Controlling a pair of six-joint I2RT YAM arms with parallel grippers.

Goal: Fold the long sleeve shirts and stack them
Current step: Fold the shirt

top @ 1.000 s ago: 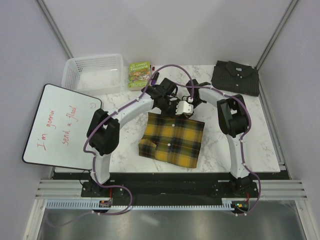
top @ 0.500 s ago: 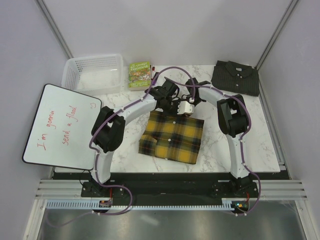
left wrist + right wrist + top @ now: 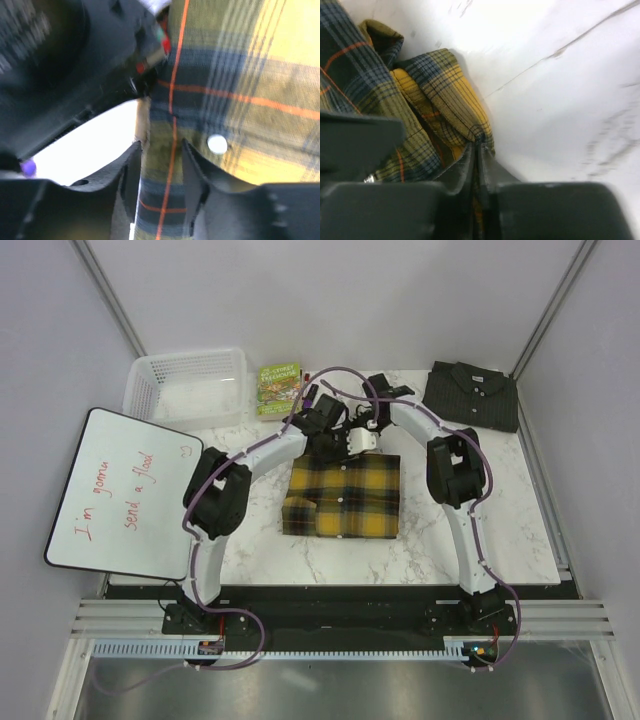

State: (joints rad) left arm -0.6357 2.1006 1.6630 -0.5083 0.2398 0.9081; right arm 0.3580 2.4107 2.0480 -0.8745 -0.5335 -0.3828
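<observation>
The yellow-and-black plaid shirt lies folded and squared at the table's middle. The dark grey shirt lies folded at the back right corner. Both grippers meet at the plaid shirt's far edge. My left gripper has its jaws parted, and a strip of plaid cloth shows in the gap without being pinched. My right gripper is pressed shut on a bunched fold of the plaid cloth, just above the white marble top.
A white plastic basket stands at the back left, with a green book beside it. A whiteboard with red writing overhangs the table's left side. Grey walls close in the back and both sides.
Both grippers have moved toward the back with the plaid shirt's far edge, and the shirt has turned from skewed to square. The left jaws have parted from shut.
</observation>
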